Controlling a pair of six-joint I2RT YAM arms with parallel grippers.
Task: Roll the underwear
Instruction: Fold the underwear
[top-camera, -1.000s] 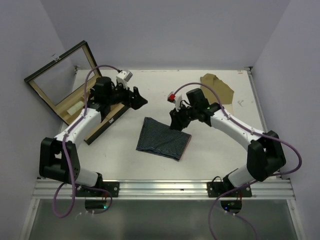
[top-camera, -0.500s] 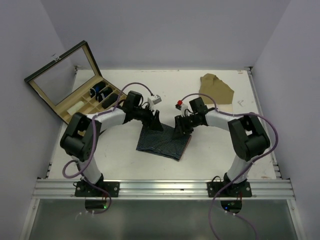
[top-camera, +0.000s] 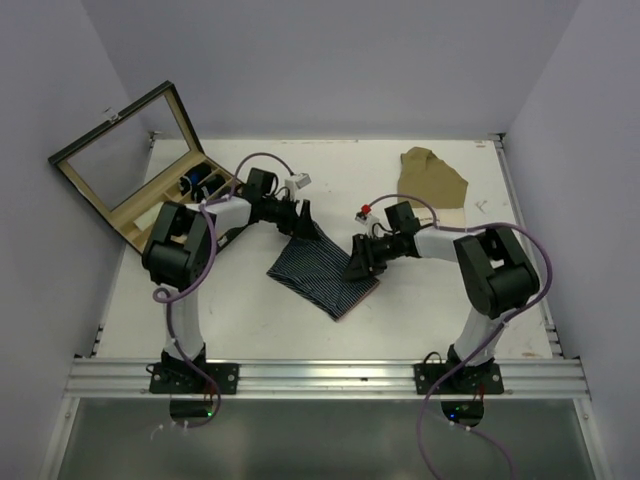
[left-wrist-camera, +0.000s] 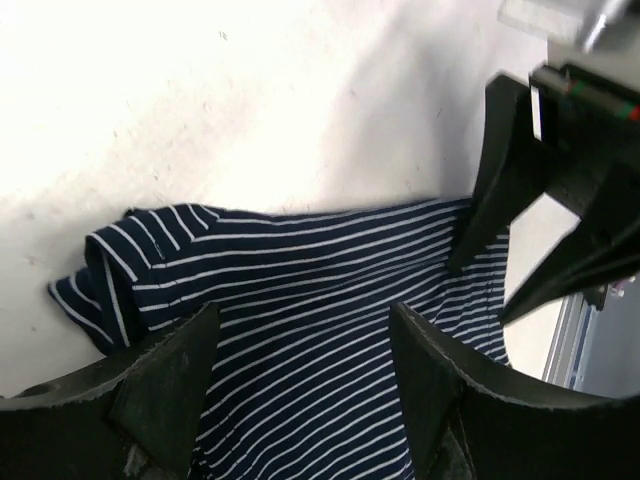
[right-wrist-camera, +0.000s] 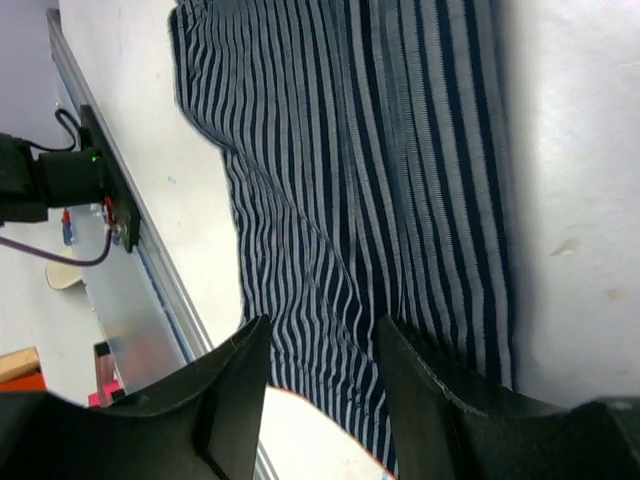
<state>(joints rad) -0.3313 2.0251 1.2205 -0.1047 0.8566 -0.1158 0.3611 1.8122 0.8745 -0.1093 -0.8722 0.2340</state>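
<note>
The underwear (top-camera: 318, 270), navy with thin white stripes, lies flat on the white table as a skewed diamond. My left gripper (top-camera: 303, 222) is at its far left corner; in the left wrist view the left gripper (left-wrist-camera: 305, 400) is open, jaws standing wide over the flat striped underwear (left-wrist-camera: 300, 270). My right gripper (top-camera: 360, 262) sits at the cloth's right edge. In the right wrist view the right gripper (right-wrist-camera: 320, 400) is open, with the underwear (right-wrist-camera: 350, 170) lying slack between its fingers. The right gripper's black fingers (left-wrist-camera: 500, 170) also show in the left wrist view.
An open wooden box (top-camera: 130, 215) with a glass lid stands at the far left, dark rolled items (top-camera: 200, 184) in its compartments. A tan cloth (top-camera: 435, 175) lies at the far right. A metal rail (top-camera: 330, 375) runs along the near edge.
The left arm swung from beside the box down onto the underwear's far corner and its jaws narrowed. The underwear turned from a rectangle into a diamond. The right jaws widened slightly.
</note>
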